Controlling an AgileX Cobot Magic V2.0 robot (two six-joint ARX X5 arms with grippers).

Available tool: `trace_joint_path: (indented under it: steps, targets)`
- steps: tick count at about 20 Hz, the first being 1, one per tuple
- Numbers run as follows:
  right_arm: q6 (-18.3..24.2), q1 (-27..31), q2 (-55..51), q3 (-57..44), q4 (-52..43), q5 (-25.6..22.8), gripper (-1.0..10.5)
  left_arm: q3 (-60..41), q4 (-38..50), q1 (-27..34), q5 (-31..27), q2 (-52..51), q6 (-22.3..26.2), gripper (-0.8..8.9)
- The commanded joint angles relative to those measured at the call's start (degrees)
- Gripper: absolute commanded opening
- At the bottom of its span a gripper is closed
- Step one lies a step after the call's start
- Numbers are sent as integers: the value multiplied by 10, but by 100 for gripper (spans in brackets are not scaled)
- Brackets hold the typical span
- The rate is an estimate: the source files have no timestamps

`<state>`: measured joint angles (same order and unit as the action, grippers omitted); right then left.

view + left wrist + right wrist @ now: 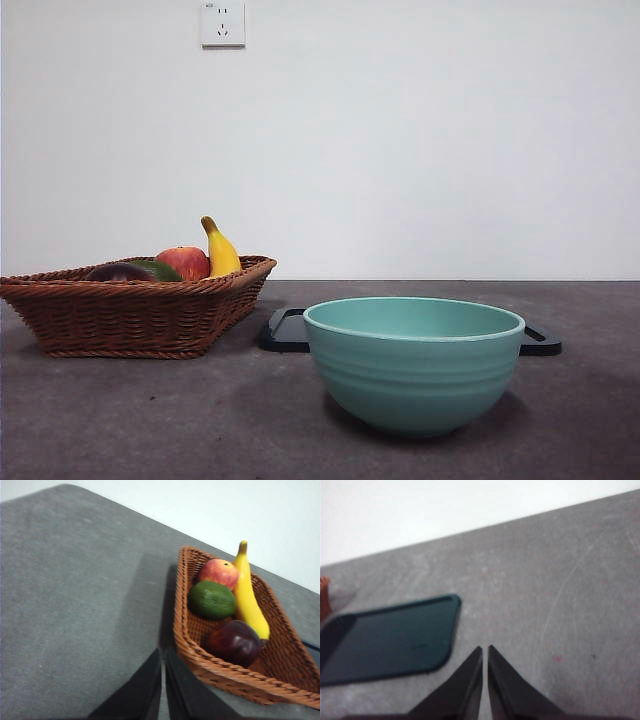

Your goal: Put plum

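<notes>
The dark purple plum (233,642) lies in the brown wicker basket (225,672), beside a banana (248,600), a green fruit (212,599) and a red-yellow apple (218,572). In the front view the basket (130,310) stands at the left and only the plum's dark top (118,272) shows over its rim. My left gripper (163,652) is shut and empty, above the table just outside the basket. My right gripper (485,650) is shut and empty, above bare table next to a dark tray (385,640). Neither arm shows in the front view.
A teal bowl (414,360) stands near the front, right of centre. The flat dark tray (285,330) lies behind it, its ends showing on both sides. The table is grey, and a white wall with a socket (222,24) stands behind.
</notes>
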<state>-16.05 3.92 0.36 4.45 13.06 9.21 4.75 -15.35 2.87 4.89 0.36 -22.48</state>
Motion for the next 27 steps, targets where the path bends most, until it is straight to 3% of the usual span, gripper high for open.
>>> trace_joint_path:
  steps: [1, 9, 21, 27]
  targets:
    - [-15, 1, 0, 44, 5, -2, 8, 37, -8, 1, 3, 5, -12, 12]
    - [-3, 0, 66, 179, 72, 6, 8, 166, -78, 1, 23, 75, -2, 12]
    - [102, -5, 277, 418, 310, 170, 8, 362, -238, -11, 250, 281, 125, 12]
    - [134, -45, 349, 492, 391, 213, 8, 438, -322, -43, 322, 357, 182, 12]
